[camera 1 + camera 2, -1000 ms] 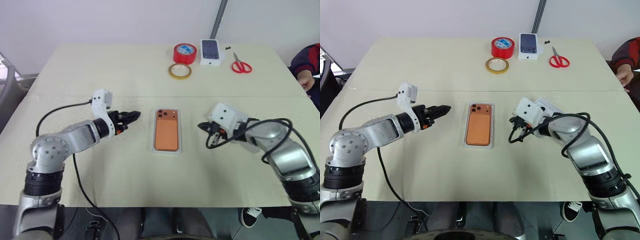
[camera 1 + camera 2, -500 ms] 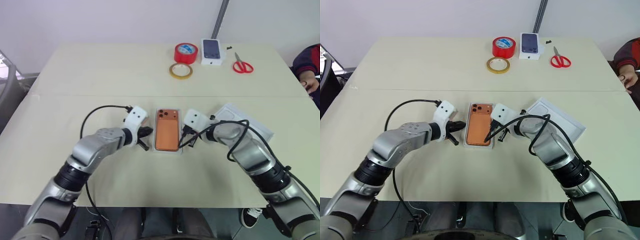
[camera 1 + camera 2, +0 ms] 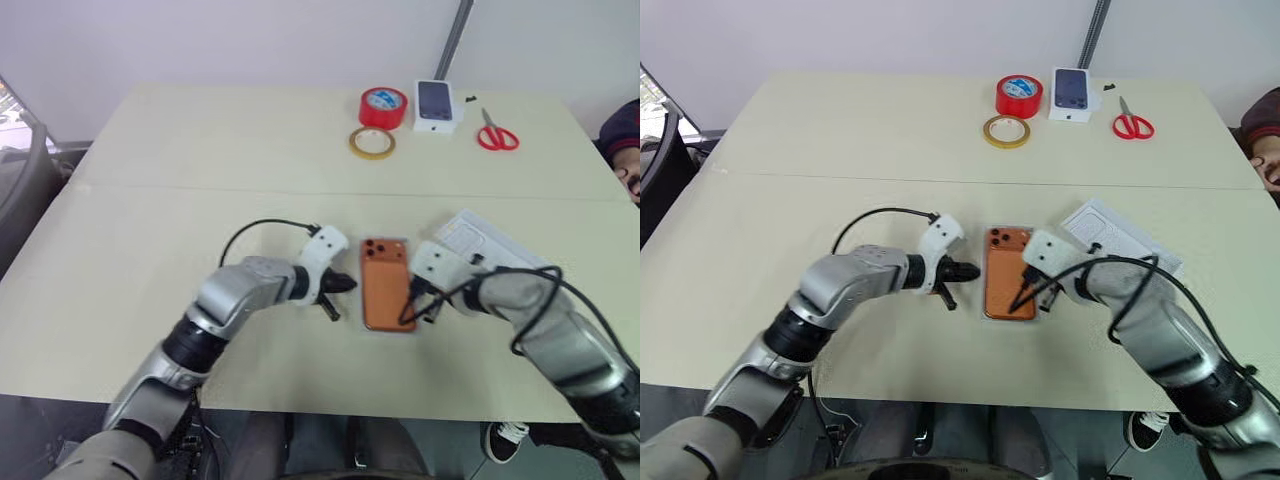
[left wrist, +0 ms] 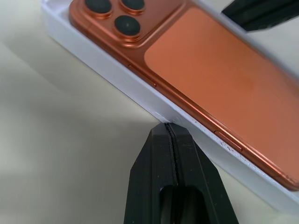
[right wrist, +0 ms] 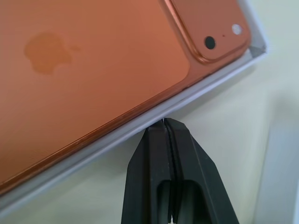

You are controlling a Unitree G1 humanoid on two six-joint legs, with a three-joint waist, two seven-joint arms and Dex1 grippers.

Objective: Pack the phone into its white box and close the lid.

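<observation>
Left wrist view shows you the left gripper [image 4: 171, 127] pressed shut, empty, its tip at the white box [image 4: 140, 100] rim. You'll find the phone [image 3: 386, 283] lying in that box, camera up. Your right gripper [image 5: 164, 122], also closed and empty, meets the opposite rim; the lid [image 3: 1118, 234] lies beside it.

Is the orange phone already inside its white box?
Yes. The phone lies flat, camera side up, in the white box; the lid rests beside it.
</observation>
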